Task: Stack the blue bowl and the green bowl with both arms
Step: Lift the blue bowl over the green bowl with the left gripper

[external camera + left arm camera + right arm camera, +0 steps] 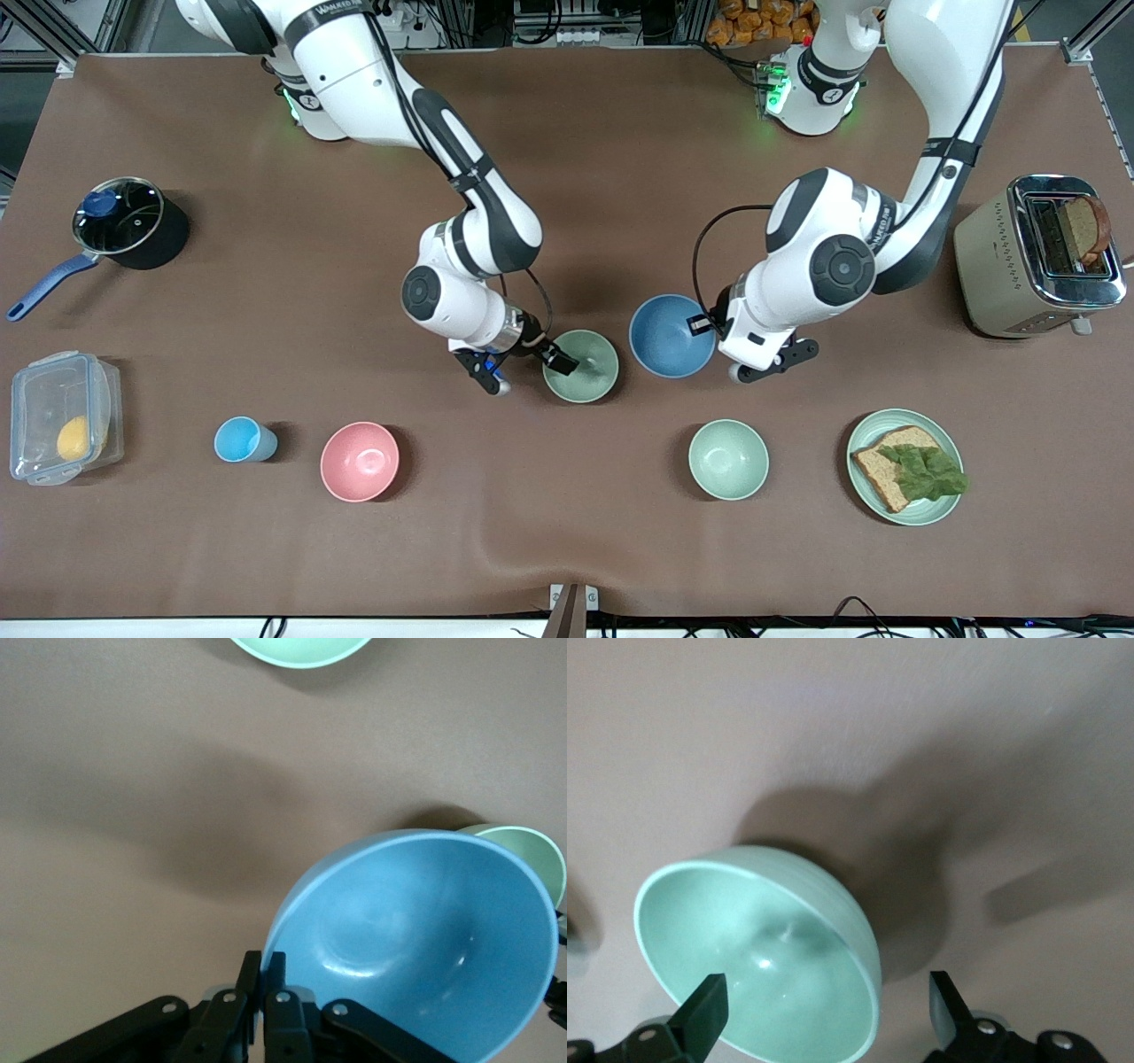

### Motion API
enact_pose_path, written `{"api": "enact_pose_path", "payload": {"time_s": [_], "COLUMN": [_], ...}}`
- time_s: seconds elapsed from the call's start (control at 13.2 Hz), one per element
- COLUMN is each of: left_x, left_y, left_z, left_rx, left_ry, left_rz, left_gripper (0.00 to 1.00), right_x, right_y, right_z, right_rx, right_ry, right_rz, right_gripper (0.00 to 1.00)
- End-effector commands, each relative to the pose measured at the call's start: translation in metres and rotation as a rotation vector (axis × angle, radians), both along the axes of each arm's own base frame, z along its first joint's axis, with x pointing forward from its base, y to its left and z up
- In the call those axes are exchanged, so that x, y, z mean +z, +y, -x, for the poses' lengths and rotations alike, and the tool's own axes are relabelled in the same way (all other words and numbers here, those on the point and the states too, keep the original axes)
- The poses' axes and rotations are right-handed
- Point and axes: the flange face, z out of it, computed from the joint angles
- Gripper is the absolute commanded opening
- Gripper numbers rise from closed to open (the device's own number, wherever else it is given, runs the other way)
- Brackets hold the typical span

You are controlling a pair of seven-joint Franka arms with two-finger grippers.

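Note:
The blue bowl (669, 341) is held up over mid-table, beside the sage-green bowl (592, 377). My left gripper (706, 326) is shut on the blue bowl's rim at the side toward the left arm's end; in the left wrist view (264, 961) the two fingers pinch the rim of the blue bowl (416, 939), with the green bowl (536, 855) just past it. My right gripper (530, 370) is open at the green bowl, one finger inside it and one outside. In the right wrist view the open gripper (824, 992) straddles the green bowl (771, 930).
A paler mint bowl (728, 459), a pink bowl (359, 461) and a light-blue cup (241, 439) stand nearer the front camera. A plate (944, 507) with bread, a toaster (1041, 257), a lidded pot (124, 221) and a plastic box (62, 430) lie toward the table's ends.

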Motion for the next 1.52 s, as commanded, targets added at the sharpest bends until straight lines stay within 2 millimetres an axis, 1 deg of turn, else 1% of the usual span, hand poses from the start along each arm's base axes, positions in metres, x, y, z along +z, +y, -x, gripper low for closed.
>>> {"api": "enact_pose_path", "payload": {"time_s": [0.0,0.08,0.23,0.38,0.45,0.53,0.61,0.68,0.83,0.91,1.06,1.21,1.29,1.36,1.44], "left_x": [0.004,0.005,0.003,-0.004,-0.004,-0.001,-0.002,-0.003,-0.01,-0.016,-0.024,-0.03,-0.035,-0.035,-0.041], "left_y": [-0.005,-0.01,-0.017,-0.032,-0.037,-0.043,-0.047,-0.048,-0.049,-0.05,-0.067,-0.069,-0.069,-0.073,-0.085], "left_z": [-0.001,0.0,-0.002,0.004,0.001,-0.003,-0.002,-0.002,-0.003,-0.004,0.001,-0.001,-0.002,-0.004,0.002], "left_rx": [0.022,0.034,0.053,0.04,0.056,0.085,0.095,0.095,0.101,0.106,0.118,0.145,0.155,0.175,0.175], "left_ry": [-0.006,-0.014,-0.02,-0.013,-0.012,-0.017,-0.015,-0.014,-0.006,-0.005,-0.018,-0.022,-0.016,-0.019,-0.011], "left_rz": [0.02,0.023,0.025,0.024,0.029,0.029,0.026,0.026,0.029,0.036,0.045,0.053,0.057,0.058,0.054], "left_gripper": [0.0,0.0,0.0,0.0,0.0,0.0,0.0,0.0,0.0,0.0,0.0,0.0,0.0,0.0,0.0], "right_x": [0.021,0.027,0.03,0.036,0.042,0.039,0.037,0.033,0.021,0.023,0.014,0.003,0.0,-0.003,-0.006], "right_y": [-0.025,-0.029,-0.03,-0.042,-0.047,-0.061,-0.07,-0.071,-0.07,-0.066,-0.05,-0.037,-0.036,-0.035,-0.034], "right_z": [-0.013,-0.014,-0.016,-0.03,-0.039,-0.049,-0.054,-0.055,-0.055,-0.059,-0.061,-0.053,-0.052,-0.051,-0.05], "right_rx": [0.006,0.016,-0.011,-0.141,-0.204,-0.265,-0.291,-0.298,-0.322,-0.351,-0.422,-0.418,-0.414,-0.41,-0.406], "right_ry": [0.042,0.05,0.061,0.092,0.103,0.122,0.131,0.134,0.147,0.152,0.142,0.118,0.114,0.112,0.114], "right_rz": [0.005,0.005,0.001,0.013,0.009,0.014,0.014,0.017,0.03,0.026,0.043,0.096,0.103,0.111,0.117], "right_gripper": [1.0,1.0,1.0,1.0,1.0,1.0,1.0,1.0,1.0,1.0,1.0,1.0,1.0,1.0,1.0]}}
